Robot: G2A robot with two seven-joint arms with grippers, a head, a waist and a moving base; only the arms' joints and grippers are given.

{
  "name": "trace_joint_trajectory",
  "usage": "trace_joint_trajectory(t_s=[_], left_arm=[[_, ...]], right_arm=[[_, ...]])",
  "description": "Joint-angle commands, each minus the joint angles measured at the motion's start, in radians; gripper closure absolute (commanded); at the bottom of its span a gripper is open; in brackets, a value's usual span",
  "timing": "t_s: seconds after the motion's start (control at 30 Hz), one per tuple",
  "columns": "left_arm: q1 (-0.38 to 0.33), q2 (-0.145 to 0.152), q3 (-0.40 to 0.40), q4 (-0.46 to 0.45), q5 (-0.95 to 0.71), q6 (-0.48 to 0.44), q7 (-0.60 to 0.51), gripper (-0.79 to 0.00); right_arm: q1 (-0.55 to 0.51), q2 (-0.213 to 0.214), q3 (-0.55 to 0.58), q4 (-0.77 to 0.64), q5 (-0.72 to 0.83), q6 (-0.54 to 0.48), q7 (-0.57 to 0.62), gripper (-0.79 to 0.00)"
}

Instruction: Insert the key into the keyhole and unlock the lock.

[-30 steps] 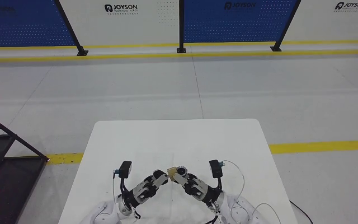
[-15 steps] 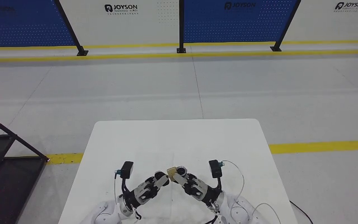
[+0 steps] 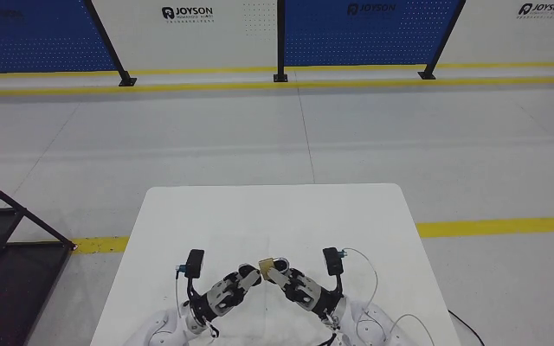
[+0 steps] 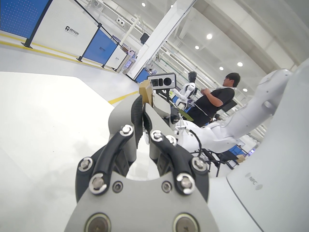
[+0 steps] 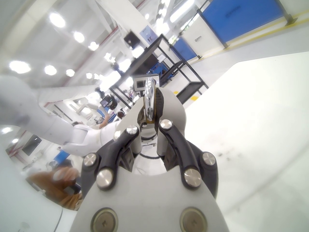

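Almost nothing is moving since before — our right jaws are squeezing the lock (image 3: 268,264); our left jaws are pinching shut right beside it.

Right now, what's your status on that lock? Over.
Left end effector shut beside brass lock. Right end effector shut on silver shackle. Both meet above the table; keyhole hidden. Nothing seen in the way.

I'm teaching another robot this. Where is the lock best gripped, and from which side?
By the lock's silver shackle, from the end opposite the boxy brass body: the bar is narrow enough to pinch, leaving the body free for the key. The right hand seems to hold it so.
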Motion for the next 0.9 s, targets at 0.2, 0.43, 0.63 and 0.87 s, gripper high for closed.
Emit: trace_joint_trajectory(t_s=[0.2,0.43,0.63,0.87], left_arm=[[0.022,-0.016,0.013,-0.002,0.152,0.025,0.129,0.000],[0.016,-0.019,0.003,0.004,0.164,0.031,0.139,0.000],[0.028,-0.029,0.004,-0.007,0.312,0.100,0.250,0.000],[0.033,-0.039,0.014,-0.005,0.514,0.197,0.437,0.000]], right_arm=[[0.001,0.001,-0.002,-0.001,-0.013,0.000,0.004,0.000],[-0.002,0.001,-0.001,0.001,-0.027,-0.013,-0.010,0.000],[-0.005,0.001,0.002,0.000,-0.018,-0.006,-0.018,0.000],[-0.010,0.000,0.002,-0.007,-0.023,0.010,-0.035,0.000]])
